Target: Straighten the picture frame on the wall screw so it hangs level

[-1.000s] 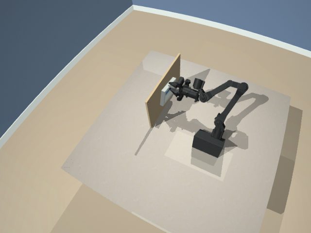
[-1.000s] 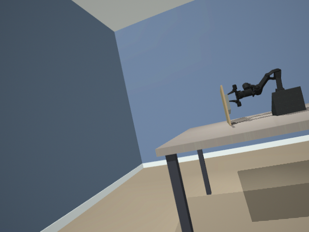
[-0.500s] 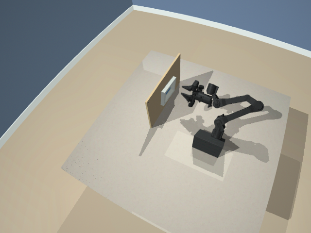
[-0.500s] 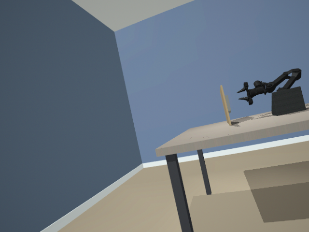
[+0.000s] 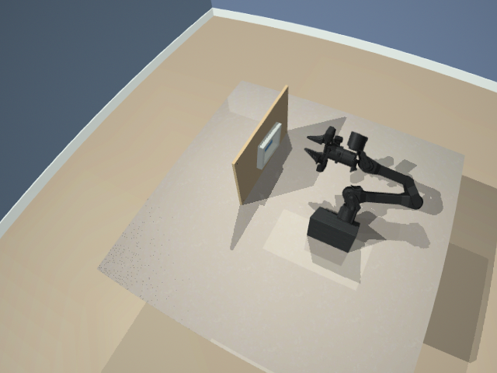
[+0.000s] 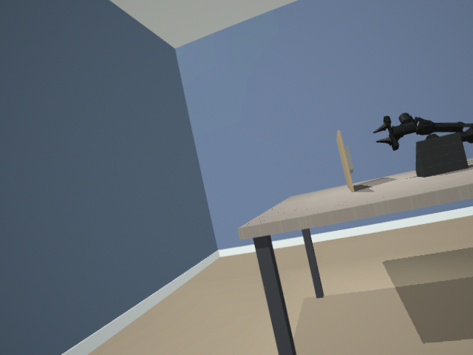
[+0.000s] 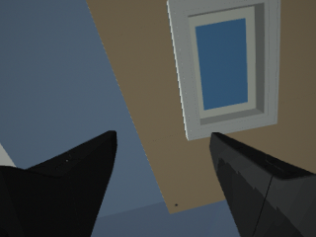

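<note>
The picture frame, pale with a blue picture, hangs on the front of the upright tan board. In the wrist view its lower edge is not quite parallel to the board's. It looks turned slightly clockwise, its left side a little high, though the view is slanted. My gripper is open and empty, drawn back in front of the board, touching nothing. The screw and notched strip are hidden behind the frame. The frame's top is cut off in the wrist view.
The board stands on the table. The arm's dark base block stands on the same table, in front of the board and to one side. Room walls rise beyond the table.
</note>
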You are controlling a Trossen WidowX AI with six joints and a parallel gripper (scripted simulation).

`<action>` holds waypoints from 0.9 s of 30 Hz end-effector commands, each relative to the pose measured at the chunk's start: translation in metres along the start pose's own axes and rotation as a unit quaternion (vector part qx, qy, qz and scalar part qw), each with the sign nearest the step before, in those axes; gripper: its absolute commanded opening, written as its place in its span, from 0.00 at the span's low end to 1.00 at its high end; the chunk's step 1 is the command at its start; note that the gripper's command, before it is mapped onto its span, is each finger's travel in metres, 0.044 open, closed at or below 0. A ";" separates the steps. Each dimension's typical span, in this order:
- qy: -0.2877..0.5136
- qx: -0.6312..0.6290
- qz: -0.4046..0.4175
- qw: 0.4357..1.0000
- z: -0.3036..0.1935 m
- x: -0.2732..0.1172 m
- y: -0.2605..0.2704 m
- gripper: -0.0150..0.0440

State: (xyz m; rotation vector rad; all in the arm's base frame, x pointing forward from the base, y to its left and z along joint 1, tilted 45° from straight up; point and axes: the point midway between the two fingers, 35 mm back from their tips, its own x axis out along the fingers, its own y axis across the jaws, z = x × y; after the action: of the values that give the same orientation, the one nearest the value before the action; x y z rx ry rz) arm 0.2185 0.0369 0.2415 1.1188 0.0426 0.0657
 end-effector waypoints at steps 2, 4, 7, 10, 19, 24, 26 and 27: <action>-0.004 0.026 -0.003 1.000 0.006 -0.037 -0.004 0.69; -0.004 0.027 -0.004 1.000 0.006 -0.038 -0.004 0.69; -0.004 0.022 0.001 1.000 0.005 -0.032 -0.001 0.69; -0.011 0.029 -0.003 1.000 0.005 -0.037 -0.004 0.69; -0.012 0.029 -0.003 0.999 0.005 -0.038 -0.004 0.69; -0.012 0.029 -0.003 0.999 0.005 -0.038 -0.004 0.69; -0.012 0.029 -0.003 0.999 0.005 -0.038 -0.004 0.69; -0.012 0.029 -0.003 0.999 0.005 -0.038 -0.004 0.69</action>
State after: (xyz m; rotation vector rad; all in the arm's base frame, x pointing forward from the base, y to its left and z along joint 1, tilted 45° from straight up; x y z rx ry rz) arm 0.1814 0.0281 0.2409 1.1738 0.0275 0.0501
